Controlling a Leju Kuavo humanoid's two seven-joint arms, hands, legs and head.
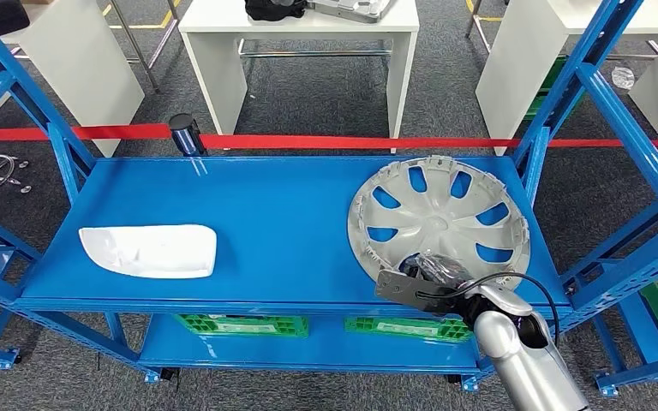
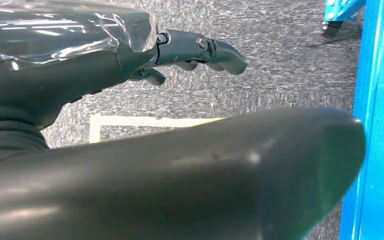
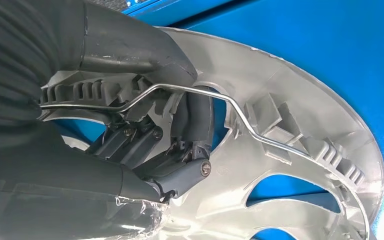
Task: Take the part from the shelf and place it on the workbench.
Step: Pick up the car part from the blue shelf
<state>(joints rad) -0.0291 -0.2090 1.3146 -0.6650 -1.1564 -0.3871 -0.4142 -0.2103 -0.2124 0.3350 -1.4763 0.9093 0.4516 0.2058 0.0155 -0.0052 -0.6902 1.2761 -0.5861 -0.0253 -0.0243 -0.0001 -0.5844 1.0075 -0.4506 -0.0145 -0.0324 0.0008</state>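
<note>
A silver hubcap (image 1: 441,214) lies on the right side of the blue shelf (image 1: 283,214). My right hand (image 1: 435,272) is at its near rim. In the right wrist view the right hand (image 3: 180,150) grips the hubcap (image 3: 300,125) from its ribbed back, with fingers (image 3: 200,120) hooked through a spoke opening by the wire ring. A white curved part (image 1: 150,250) rests on the shelf's left side. My left hand (image 2: 180,125) hangs over grey carpet beside a blue shelf post (image 2: 380,125), fingers (image 2: 215,50) apart and holding nothing.
Blue shelf uprights (image 1: 565,94) rise close on the right and left (image 1: 26,94). A red barrier tape (image 1: 351,141) on a black post (image 1: 186,133) runs behind the shelf. White tables (image 1: 300,26) stand beyond. Green crates (image 1: 240,325) sit on the lower level.
</note>
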